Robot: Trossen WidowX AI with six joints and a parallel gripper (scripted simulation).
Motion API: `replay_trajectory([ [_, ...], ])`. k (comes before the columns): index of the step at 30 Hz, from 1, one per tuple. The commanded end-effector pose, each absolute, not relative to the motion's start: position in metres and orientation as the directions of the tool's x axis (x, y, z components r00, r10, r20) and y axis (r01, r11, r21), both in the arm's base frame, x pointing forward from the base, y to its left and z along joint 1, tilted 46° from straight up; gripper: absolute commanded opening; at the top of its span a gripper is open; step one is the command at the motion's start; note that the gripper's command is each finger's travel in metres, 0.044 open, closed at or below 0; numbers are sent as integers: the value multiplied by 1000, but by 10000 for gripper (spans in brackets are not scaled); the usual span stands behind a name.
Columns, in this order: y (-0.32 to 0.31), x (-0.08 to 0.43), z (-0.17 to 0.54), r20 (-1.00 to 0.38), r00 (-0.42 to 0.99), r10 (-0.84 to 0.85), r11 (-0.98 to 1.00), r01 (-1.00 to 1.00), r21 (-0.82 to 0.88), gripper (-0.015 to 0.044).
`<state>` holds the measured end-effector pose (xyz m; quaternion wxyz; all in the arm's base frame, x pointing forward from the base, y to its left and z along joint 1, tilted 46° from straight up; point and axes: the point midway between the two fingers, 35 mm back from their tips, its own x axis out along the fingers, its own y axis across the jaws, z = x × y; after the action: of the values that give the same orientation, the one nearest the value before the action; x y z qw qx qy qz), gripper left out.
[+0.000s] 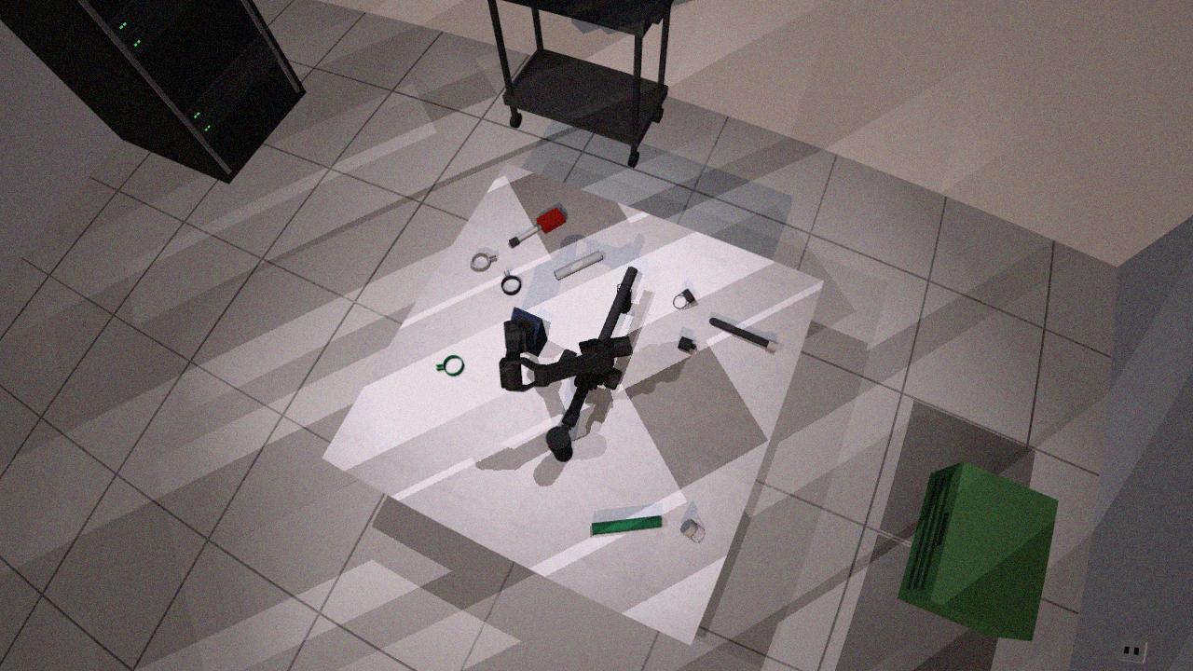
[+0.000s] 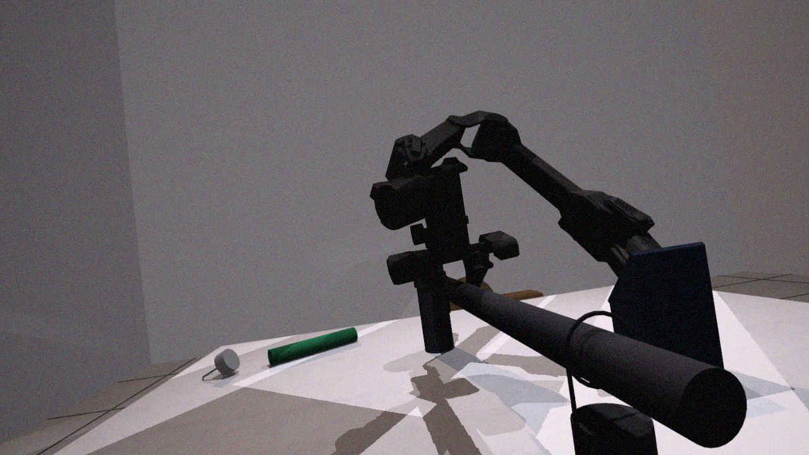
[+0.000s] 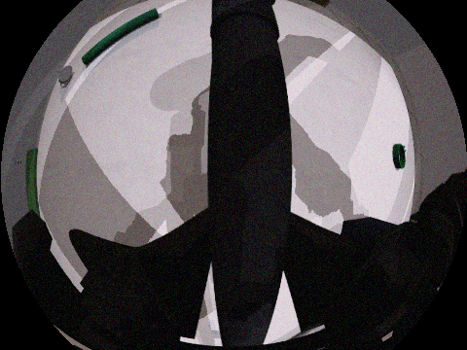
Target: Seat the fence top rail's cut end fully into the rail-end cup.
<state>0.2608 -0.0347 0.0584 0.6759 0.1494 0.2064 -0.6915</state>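
The dark rail (image 1: 619, 304) (image 2: 543, 325) (image 3: 249, 146) runs through the loop cap (image 1: 625, 305) (image 2: 614, 421), its near end beyond the loop in the exterior view. My gripper (image 1: 590, 373) (image 2: 444, 270) (image 3: 244, 213) is shut on the rail, with a finger on each side. The rail's far end meets a wider dark collar (image 3: 244, 21), seemingly the end cup; how deep it sits cannot be told. The big post (image 2: 437, 325) carries a round cap (image 1: 558, 442) (image 2: 395, 205). The brace band is lost in shadow and partly behind my gripper.
A green tube (image 1: 625, 525) (image 2: 312, 345) (image 3: 119, 35) and a grey cap (image 1: 692, 528) (image 2: 227, 361) lie past the post. A green ring (image 1: 460, 365) (image 3: 394, 157) lies left of the arm. A dark blue panel (image 2: 670, 305) stands by the arm's base.
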Motion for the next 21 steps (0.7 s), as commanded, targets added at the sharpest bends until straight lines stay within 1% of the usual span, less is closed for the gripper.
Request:
replay_trajectory([
  [1,-35,263,65,-482,-20,-876,11,998,-63,0],
  [19,-38,261,62,-485,-38,-873,2,997,-81,0],
  [21,-38,261,62,-485,-38,-873,2,997,-81,53],
])
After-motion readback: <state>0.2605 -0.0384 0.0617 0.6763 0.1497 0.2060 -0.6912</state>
